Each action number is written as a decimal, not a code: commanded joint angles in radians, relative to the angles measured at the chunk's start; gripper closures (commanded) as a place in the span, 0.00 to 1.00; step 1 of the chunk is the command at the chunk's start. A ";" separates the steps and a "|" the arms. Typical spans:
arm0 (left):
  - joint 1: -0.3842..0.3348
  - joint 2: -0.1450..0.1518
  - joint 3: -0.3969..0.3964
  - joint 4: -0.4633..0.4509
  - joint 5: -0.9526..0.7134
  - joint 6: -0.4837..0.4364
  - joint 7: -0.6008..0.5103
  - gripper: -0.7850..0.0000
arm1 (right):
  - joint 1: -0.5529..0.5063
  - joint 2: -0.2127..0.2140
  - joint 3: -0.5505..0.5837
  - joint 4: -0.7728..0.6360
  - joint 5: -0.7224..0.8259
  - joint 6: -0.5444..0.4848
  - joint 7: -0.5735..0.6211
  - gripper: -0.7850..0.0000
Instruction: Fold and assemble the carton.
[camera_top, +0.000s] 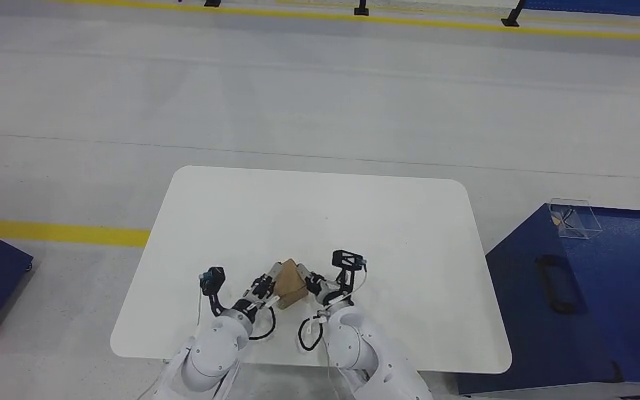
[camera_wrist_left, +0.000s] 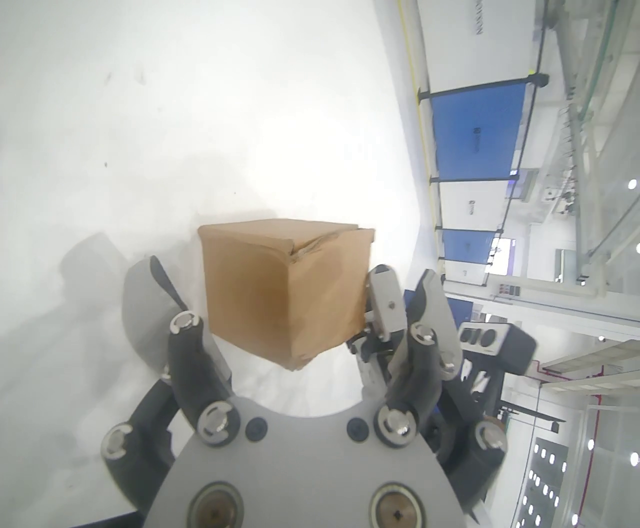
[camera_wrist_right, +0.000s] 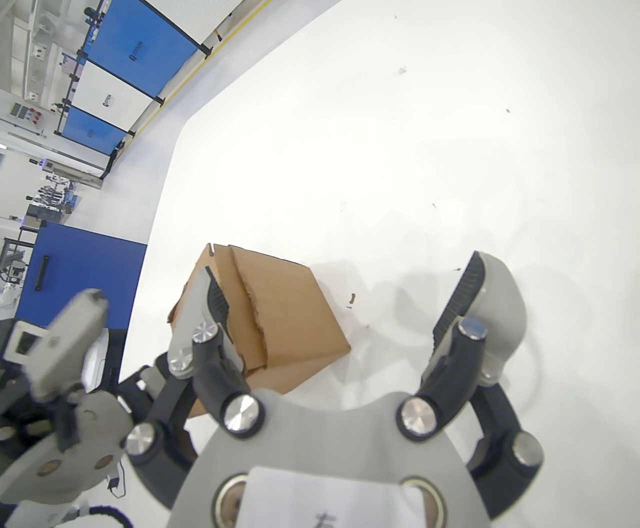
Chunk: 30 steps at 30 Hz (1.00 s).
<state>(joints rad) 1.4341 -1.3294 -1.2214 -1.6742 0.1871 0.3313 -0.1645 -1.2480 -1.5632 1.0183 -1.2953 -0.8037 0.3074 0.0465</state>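
Left hand, spread wide, straddles the carton while the spread right hand touches it.

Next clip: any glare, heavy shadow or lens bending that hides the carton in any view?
Top view: even light, carton plain against the white table. Left wrist view: table burns to white beyond the carton, soft grey shadows beside it, background lines bow near the edge. Right wrist view: bright table, faint shadow next to the carton. None of this hides the carton.
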 joint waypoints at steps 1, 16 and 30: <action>0.023 0.002 -0.010 -0.023 0.001 -0.023 0.010 0.00 | 0.004 -0.002 -0.005 0.010 -0.003 0.006 0.004 0.00; 0.066 0.007 -0.014 -0.054 0.062 -0.153 0.050 0.00 | 0.004 -0.007 0.026 -0.001 0.020 0.013 -0.017 0.00; 0.016 0.047 -0.062 -0.007 0.501 -0.296 -0.029 0.00 | -0.046 0.010 0.111 -0.087 0.021 0.006 -0.007 0.00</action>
<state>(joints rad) 1.4515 -1.2884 -1.2740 -1.6890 0.6504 0.0896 -0.1470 -1.2913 -1.5539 1.1226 -1.3789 -0.7879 0.3135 0.0400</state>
